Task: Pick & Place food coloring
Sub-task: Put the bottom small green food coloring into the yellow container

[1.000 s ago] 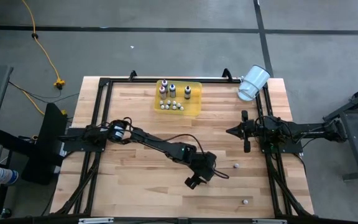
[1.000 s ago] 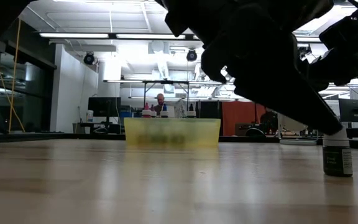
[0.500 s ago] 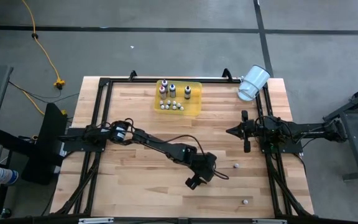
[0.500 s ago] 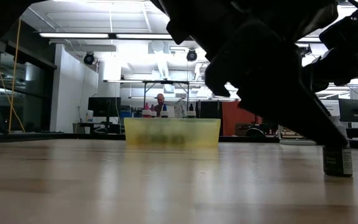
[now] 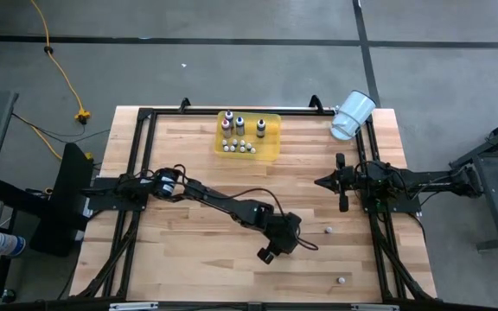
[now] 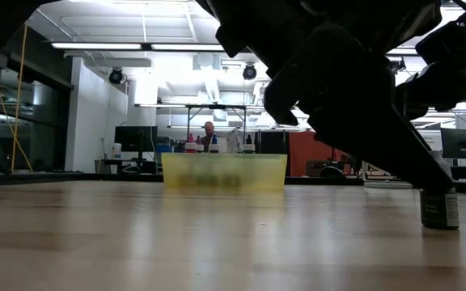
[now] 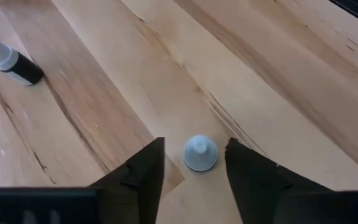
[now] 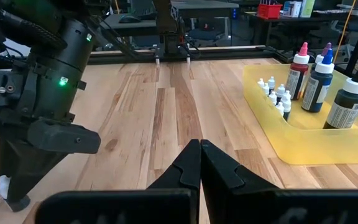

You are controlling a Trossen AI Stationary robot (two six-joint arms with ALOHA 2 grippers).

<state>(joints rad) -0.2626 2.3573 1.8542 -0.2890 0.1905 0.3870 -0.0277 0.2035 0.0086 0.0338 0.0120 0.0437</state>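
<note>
Pale wooden plank surface [image 7: 272,93], and the tiny white-capped food coloring bottle [image 7: 200,153] stands right between the left tool's [image 7: 194,168] spread fingers, untouched; right tool [image 8: 200,163] pinched together.

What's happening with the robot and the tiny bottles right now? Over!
Left gripper low over the table, jaws straddling a small white bottle, not yet clamped. Right gripper shut, waiting at table's right side. Nothing blocking; another bottle lies nearby.

Left gripper [image 5: 267,256] reached low mid-table, fingers apart; right gripper [image 5: 341,183] waited at right, fingers together.
</note>
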